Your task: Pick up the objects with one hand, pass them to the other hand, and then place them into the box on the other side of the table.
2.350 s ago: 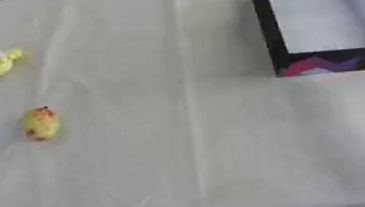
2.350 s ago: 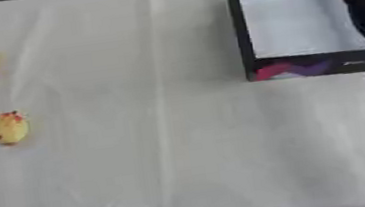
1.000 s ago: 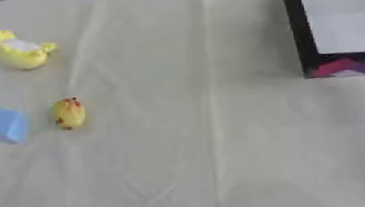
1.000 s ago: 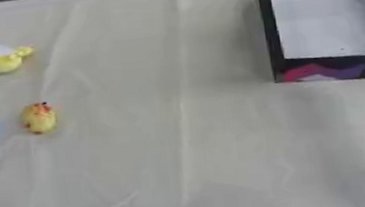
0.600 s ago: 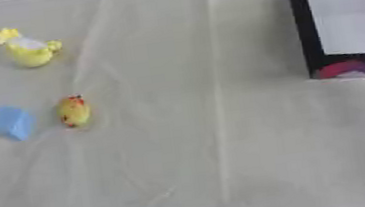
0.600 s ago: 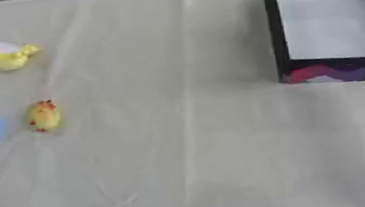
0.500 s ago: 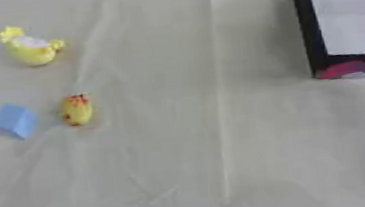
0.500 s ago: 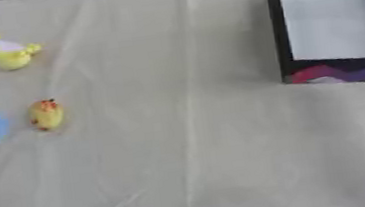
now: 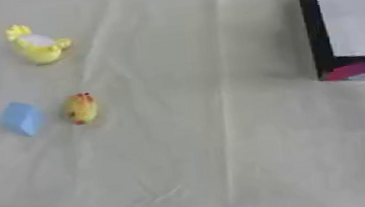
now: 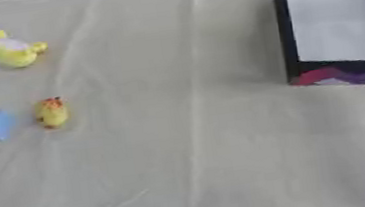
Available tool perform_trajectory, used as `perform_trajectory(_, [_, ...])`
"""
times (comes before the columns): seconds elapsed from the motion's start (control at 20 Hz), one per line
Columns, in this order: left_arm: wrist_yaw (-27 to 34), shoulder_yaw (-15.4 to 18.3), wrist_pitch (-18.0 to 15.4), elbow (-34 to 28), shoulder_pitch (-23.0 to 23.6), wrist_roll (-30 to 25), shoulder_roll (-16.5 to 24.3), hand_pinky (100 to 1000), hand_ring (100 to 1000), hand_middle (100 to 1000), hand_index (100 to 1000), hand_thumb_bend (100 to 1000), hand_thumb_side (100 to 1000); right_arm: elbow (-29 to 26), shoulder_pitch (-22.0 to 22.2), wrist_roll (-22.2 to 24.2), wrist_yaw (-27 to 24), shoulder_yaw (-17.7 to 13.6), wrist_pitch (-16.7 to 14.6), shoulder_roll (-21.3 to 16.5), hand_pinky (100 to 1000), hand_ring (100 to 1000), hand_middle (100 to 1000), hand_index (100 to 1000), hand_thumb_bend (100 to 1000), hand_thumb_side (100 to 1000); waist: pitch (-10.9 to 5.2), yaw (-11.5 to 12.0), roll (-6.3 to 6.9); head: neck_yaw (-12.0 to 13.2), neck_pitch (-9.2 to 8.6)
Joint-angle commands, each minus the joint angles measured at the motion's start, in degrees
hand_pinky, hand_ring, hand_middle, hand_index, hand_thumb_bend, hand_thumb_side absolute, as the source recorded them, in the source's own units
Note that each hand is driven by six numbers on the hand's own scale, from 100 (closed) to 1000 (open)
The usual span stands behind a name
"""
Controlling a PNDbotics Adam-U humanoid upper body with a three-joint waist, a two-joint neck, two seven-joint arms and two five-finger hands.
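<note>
You cannot tell the state of either robot hand: only a bit of the right one shows in your two views. The box (image 10: 339, 29) at the counter's (image 9: 225, 135) far right corner is cut off by the frame. Near the left edge lie a yellow duck-like toy (image 9: 37, 44), a blurred small yellow-orange toy (image 9: 82, 108) and, just beside it, a blue block (image 9: 21, 118).

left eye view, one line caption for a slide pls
Two yellow toys and a blue block lie on the cloth-covered table's left; an open black box waits at right.
</note>
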Motion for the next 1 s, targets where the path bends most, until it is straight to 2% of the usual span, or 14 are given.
perform_trajectory(0.05, [-2.3, -0.5, -14.3, 1.8, -2.4, -12.9, -0.6, 909, 861, 812, 901, 818, 170, -0.7, -0.4, 0.4, -0.3, 0.0, 0.0, -1.6, 927, 1000, 995, 1000, 100, 557, -1.42, 0.1, 0.19, -0.5, -0.16])
perform_trajectory(0.3, [-5.4, -1.0, -14.4, 3.9, -4.5, -13.3, -3.4, 913, 867, 822, 901, 830, 149, -0.6, -0.2, 1.2, -0.1, 0.6, 0.1, -1.2, 928, 1000, 996, 1000, 100, 557, -1.51, 0.1, 0.21, -1.4, 0.13])
perform_trajectory(0.45, [-7.8, -1.2, -14.4, 4.8, -5.6, -14.0, -5.1, 918, 873, 828, 896, 844, 102, -0.6, -0.4, 1.9, -0.1, 1.1, 0.4, -0.7, 928, 1000, 997, 1000, 100, 559, -1.59, 0.1, 0.23, -2.1, 0.15])
perform_trajectory(0.6, [-9.0, -1.6, -14.4, 5.6, -6.3, -15.3, -6.9, 923, 872, 820, 868, 836, 100, -0.5, -0.5, 2.6, 0.0, 1.5, 0.6, -0.3, 929, 1000, 998, 1000, 100, 559, -1.64, 0.0, 0.18, -2.4, 0.17])
perform_trajectory(1.0, [-0.8, -4.0, -14.4, 3.6, -6.7, -24.0, -8.4, 922, 866, 808, 858, 798, 100, -0.1, -0.6, 3.6, 0.3, 2.1, 0.8, 0.2, 929, 1000, 999, 1000, 100, 560, -1.58, -0.1, 0.27, -2.4, 0.44])
